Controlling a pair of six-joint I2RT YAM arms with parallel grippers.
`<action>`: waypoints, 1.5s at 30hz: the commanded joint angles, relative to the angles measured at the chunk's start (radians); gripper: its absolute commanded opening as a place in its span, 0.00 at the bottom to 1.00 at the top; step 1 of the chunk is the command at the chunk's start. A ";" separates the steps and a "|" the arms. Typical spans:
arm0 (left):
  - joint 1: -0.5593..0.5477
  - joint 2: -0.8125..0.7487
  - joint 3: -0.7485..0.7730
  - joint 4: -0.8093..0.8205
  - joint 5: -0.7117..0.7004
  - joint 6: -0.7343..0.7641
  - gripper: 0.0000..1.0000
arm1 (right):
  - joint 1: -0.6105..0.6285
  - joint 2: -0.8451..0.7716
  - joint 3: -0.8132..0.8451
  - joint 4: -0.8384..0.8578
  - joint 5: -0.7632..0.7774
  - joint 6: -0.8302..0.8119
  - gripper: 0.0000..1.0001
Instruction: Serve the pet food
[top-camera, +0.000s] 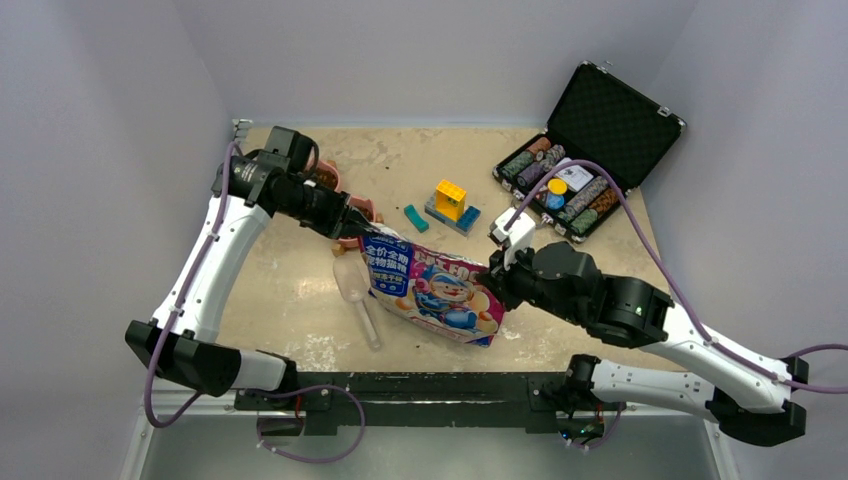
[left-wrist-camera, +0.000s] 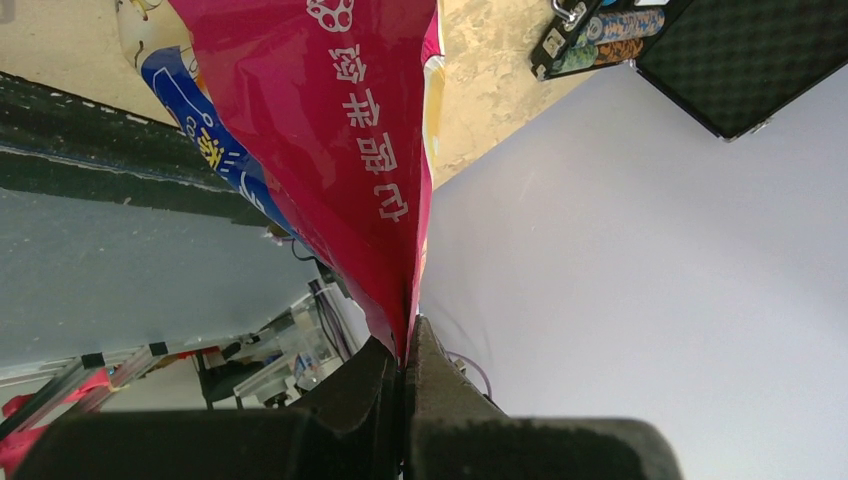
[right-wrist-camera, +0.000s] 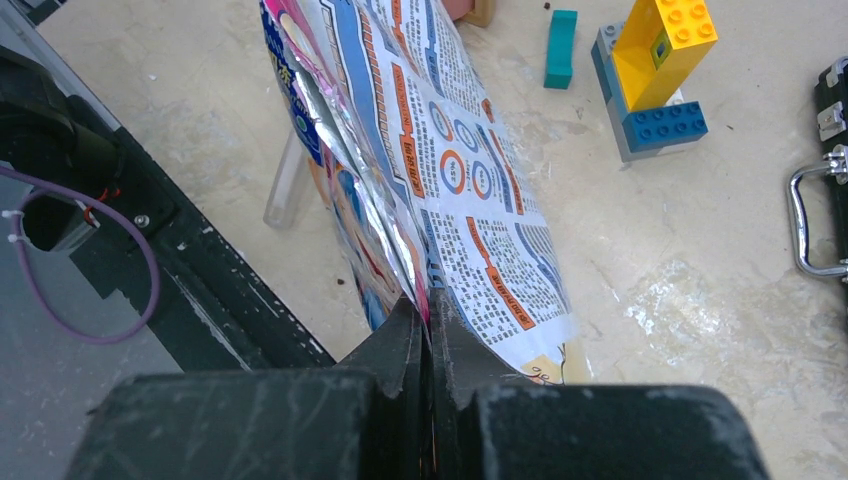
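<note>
The pet food bag (top-camera: 430, 285), glossy pink and blue with a cartoon print, is held between both arms above the middle of the table. My left gripper (top-camera: 358, 232) is shut on its upper left corner; in the left wrist view the pink film (left-wrist-camera: 340, 130) runs down into the shut jaws of that gripper (left-wrist-camera: 408, 345). My right gripper (top-camera: 492, 278) is shut on the bag's right edge, and the printed back (right-wrist-camera: 450, 160) is pinched where this gripper (right-wrist-camera: 428, 310) closes. The kibble itself is hidden inside the bag.
A clear scoop (top-camera: 355, 290) lies left of the bag. A pink bowl (top-camera: 328, 180) with something dark in it sits behind my left arm. Toy bricks (top-camera: 452, 205) and a teal brick (top-camera: 416, 217) lie beyond the bag. An open black case of poker chips (top-camera: 585, 150) stands at the back right.
</note>
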 joint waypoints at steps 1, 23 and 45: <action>0.110 -0.036 0.007 0.048 -0.175 0.012 0.00 | -0.042 -0.048 0.026 -0.189 0.057 0.012 0.00; -0.262 -0.041 -0.009 0.174 -0.179 -0.168 0.53 | -0.032 0.209 0.242 -0.156 -0.120 -0.287 0.21; -0.198 -0.059 -0.054 0.176 -0.218 -0.242 0.00 | 0.029 0.205 0.214 -0.124 0.139 -0.264 0.00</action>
